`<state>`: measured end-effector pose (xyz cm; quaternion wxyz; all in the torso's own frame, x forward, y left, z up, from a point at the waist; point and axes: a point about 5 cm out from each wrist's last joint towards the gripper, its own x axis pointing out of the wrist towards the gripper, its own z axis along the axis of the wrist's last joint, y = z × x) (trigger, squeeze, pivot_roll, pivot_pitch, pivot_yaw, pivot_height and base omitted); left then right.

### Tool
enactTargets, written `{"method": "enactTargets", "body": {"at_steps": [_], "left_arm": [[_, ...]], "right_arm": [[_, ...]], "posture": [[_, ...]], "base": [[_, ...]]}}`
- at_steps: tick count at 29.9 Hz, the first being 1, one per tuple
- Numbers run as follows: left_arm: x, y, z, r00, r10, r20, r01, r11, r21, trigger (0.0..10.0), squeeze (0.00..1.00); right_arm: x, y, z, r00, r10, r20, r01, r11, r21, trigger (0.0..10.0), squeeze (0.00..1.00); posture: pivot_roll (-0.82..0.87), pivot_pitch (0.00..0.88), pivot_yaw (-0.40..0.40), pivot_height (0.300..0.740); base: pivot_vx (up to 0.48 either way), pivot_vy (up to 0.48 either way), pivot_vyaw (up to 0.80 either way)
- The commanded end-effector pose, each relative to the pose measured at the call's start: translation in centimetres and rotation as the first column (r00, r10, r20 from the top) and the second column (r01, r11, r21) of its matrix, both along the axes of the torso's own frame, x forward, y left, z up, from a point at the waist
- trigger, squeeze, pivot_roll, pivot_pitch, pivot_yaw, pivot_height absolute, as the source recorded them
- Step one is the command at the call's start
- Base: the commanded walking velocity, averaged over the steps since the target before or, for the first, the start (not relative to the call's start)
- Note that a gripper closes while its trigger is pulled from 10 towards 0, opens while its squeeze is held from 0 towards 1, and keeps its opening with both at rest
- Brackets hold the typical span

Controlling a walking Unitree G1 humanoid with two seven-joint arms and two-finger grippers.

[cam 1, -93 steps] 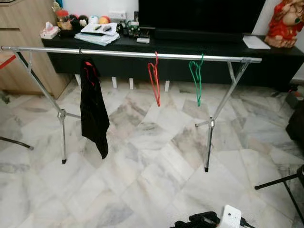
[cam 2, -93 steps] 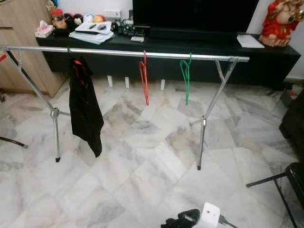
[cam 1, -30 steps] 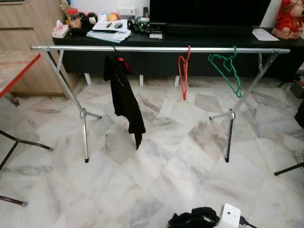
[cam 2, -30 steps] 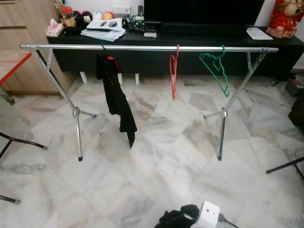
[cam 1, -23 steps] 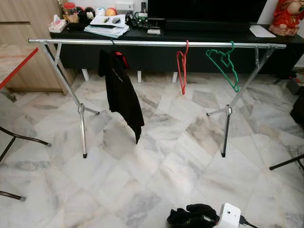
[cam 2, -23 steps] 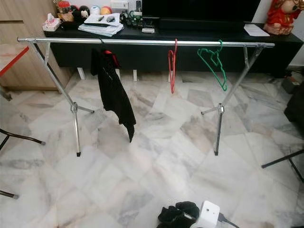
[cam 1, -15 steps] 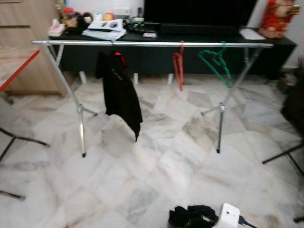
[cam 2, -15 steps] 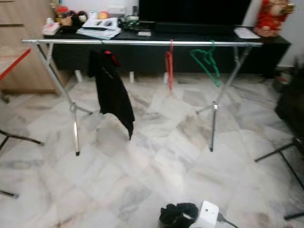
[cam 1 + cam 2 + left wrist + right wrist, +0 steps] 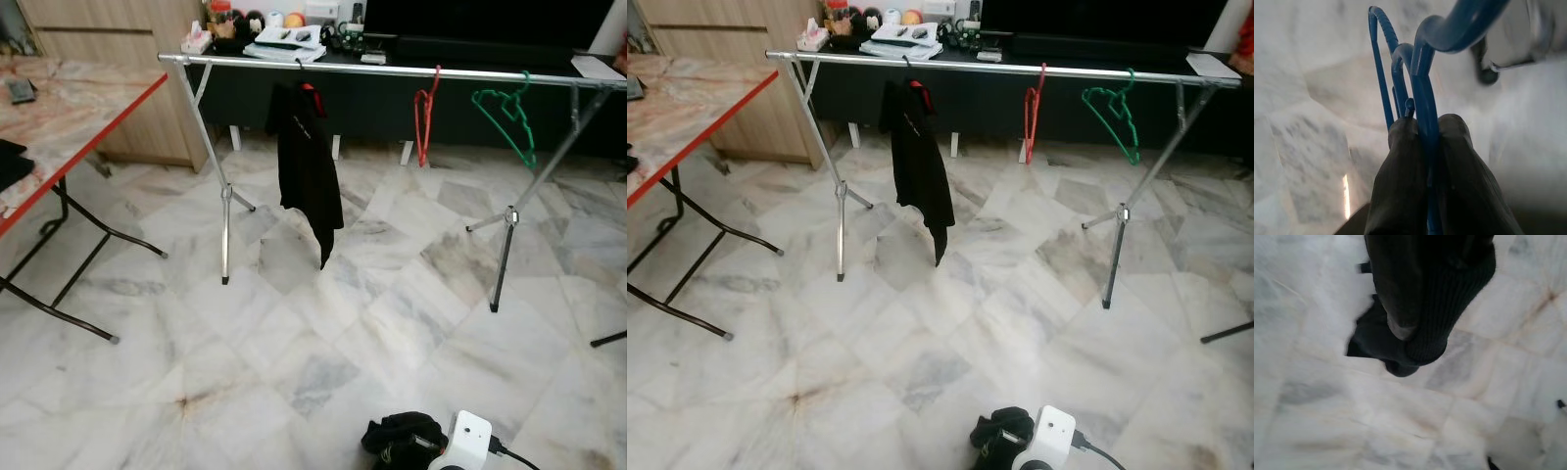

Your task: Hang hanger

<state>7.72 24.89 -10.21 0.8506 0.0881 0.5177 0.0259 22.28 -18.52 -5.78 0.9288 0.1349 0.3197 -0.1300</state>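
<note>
Two black fingers (image 9: pixel 1400 181) of the left gripper (image 9: pixel 1422 161) are squeezed tight on a blue hanger (image 9: pixel 1418 78), held above the marble floor (image 9: pixel 294 333). The right gripper (image 9: pixel 1415 308) holds a dark cloth (image 9: pixel 1449 293). Across the room, the silver rack (image 9: pixel 392 70) carries a black shirt (image 9: pixel 307 166), a red hanger (image 9: pixel 423 113) and a green hanger (image 9: pixel 505 113).

Red-edged marble-top table (image 9: pixel 69 108) left; black TV console (image 9: pixel 1097 73) behind.
</note>
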Motion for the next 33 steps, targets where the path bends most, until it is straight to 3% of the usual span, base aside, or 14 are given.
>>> {"method": "enactTargets", "body": {"at_steps": [1, 16, 22, 25, 26, 27, 28, 31, 32, 33], "left_arm": [[-0.7, 0.5, 0.0, 0.999, -0.004, -0.032, 0.005, 1.0, 0.018, 10.0, 0.0], [-0.1, 0.5, 0.3, 0.999, -0.006, 0.037, 0.005, 1.0, 0.028, 10.0, 0.0], [0.7, 0.5, 0.8, 0.989, -0.011, 0.149, 0.002, 0.998, 0.056, 10.0, 0.0], [0.8, 0.5, 1.0, 0.986, -0.023, 0.168, 0.011, 0.998, 0.067, 10.0, 0.0], [3.2, 0.4, 1.6, 0.972, -0.047, 0.231, 0.03, 0.997, 0.075, 10.0, 0.0], [10.8, -0.2, 4.3, 0.915, -0.092, 0.393, 0.062, 0.994, 0.089, 10.0, 0.0], [13.5, -0.5, 5.7, 0.889, -0.106, 0.446, 0.071, 0.993, 0.095, 10.0, 0.0], [14.3, -0.5, 6.3, 0.87, -0.107, 0.48, 0.073, 0.993, 0.089, 10.0, 0.0], [15.5, -0.9, 7.3, 0.828, -0.154, 0.54, 0.107, 0.987, 0.117, 10.0, 0.0], [15.5, -0.9, 7.3, 0.828, -0.154, 0.54, 0.107, 0.987, 0.117, 10.0, 0.0]], "right_arm": [[-0.2, 0.0, -0.1, 1.0, -0.01, 0.001, 0.01, 1.0, 0.005, 10.0, 0.0], [2.3, -0.2, 1.7, 0.995, -0.009, 0.102, 0.008, 1.0, 0.008, 10.0, 0.0], [5.6, -0.8, 4.9, 0.963, -0.018, 0.269, 0.023, 1.0, -0.016, 10.0, 0.0], [6.3, -0.9, 5.7, 0.952, -0.019, 0.306, 0.027, 0.999, -0.021, 10.0, 0.0], [6.8, -1.0, 6.2, 0.944, -0.017, 0.33, 0.026, 0.999, -0.025, 10.0, 0.0], [8.0, -1.1, 7.6, 0.919, -0.019, 0.393, 0.033, 0.999, -0.03, 10.0, 0.0], [8.6, -1.2, 8.5, 0.903, -0.02, 0.428, 0.038, 0.999, -0.033, 10.0, 0.0], [9.3, -1.3, 9.4, 0.886, -0.021, 0.464, 0.041, 0.999, -0.034, 10.0, 0.0], [9.8, -1.3, 10.2, 0.868, -0.022, 0.497, 0.044, 0.999, -0.031, 10.0, 0.0], [9.8, -1.3, 10.2, 0.868, -0.022, 0.497, 0.044, 0.999, -0.031, 10.0, 0.0]], "posture": [[-0.01, 0.132, -0.003, 0.74], [-0.02, 0.127, -0.005, 0.74], [-0.01, 0.127, -0.008, 0.74], [-0.01, 0.127, -0.008, 0.74], [-0.01, 0.126, -0.009, 0.74], [-0.01, 0.125, -0.01, 0.74], [-0.01, 0.123, -0.011, 0.74], [-0.01, 0.123, -0.013, 0.74], [-0.01, 0.122, -0.014, 0.74], [-0.01, 0.122, -0.014, 0.74]], "base": [[0.0, 0.0, 0.0], [0.0, 0.0, 0.0], [0.0, 0.0, 0.0], [0.0, 0.0, 0.0], [0.0, 0.0, 0.0], [0.0, 0.0, 0.0], [0.0, 0.0, 0.0], [0.0, 0.0, 0.0], [0.0, 0.0, 0.0], [0.0, 0.0, 0.0]]}}
